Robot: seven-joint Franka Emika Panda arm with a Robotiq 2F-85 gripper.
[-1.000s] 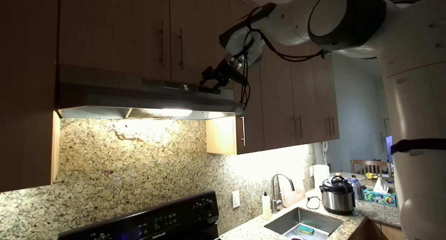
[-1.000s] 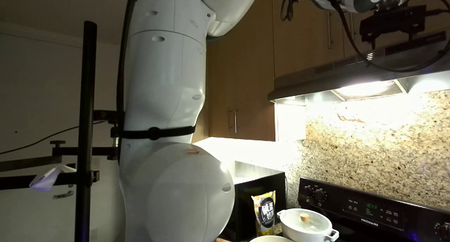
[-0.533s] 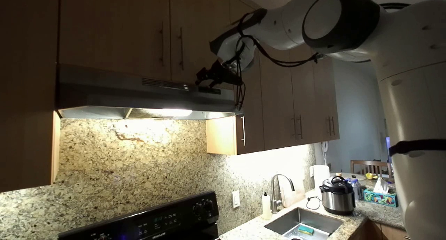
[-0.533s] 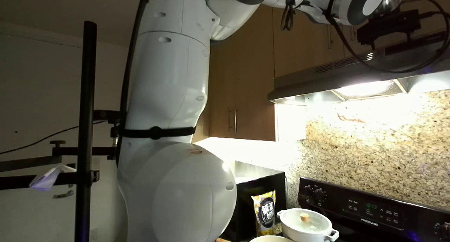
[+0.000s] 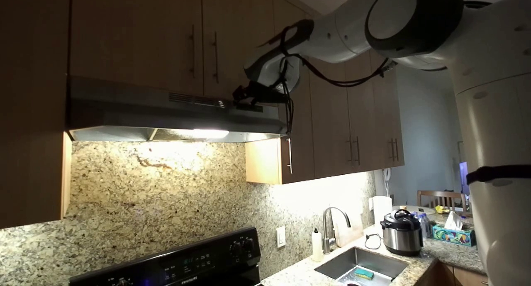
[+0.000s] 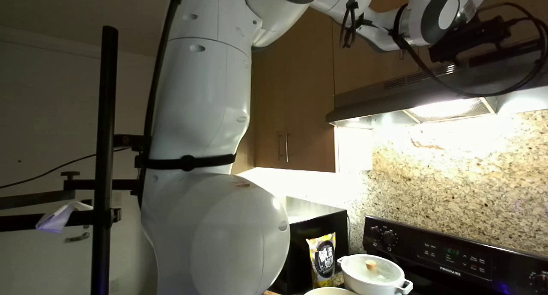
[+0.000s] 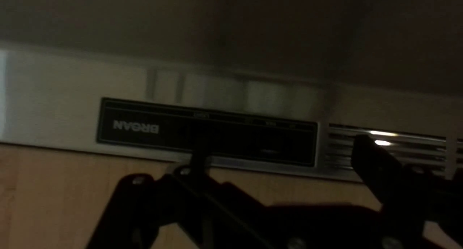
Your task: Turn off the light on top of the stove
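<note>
The range hood (image 5: 174,116) hangs under the cabinets above the stove (image 5: 195,257); the hood also shows in an exterior view (image 6: 385,96). Its light is lit in both exterior views (image 5: 211,134) (image 6: 445,108). The black control panel (image 7: 235,137) on the hood's front stands upside down in the wrist view, with dark switches hard to make out. My gripper (image 7: 282,142) is open and empty. One fingertip overlaps the panel below the light label; the other is over the vent slats. I cannot tell whether either touches. In an exterior view the gripper (image 5: 244,100) is at the panel.
Cabinet doors (image 5: 240,41) with bar handles rise directly above the hood. A vent grille (image 7: 390,147) lies beside the panel. A cable loop (image 6: 483,91) hangs from the wrist in front of the hood. A white pot (image 6: 372,275) stands on the stove below.
My gripper has shifted slightly near the hood's front panel, tilting as it moved. The hood light is lit in all frames.
</note>
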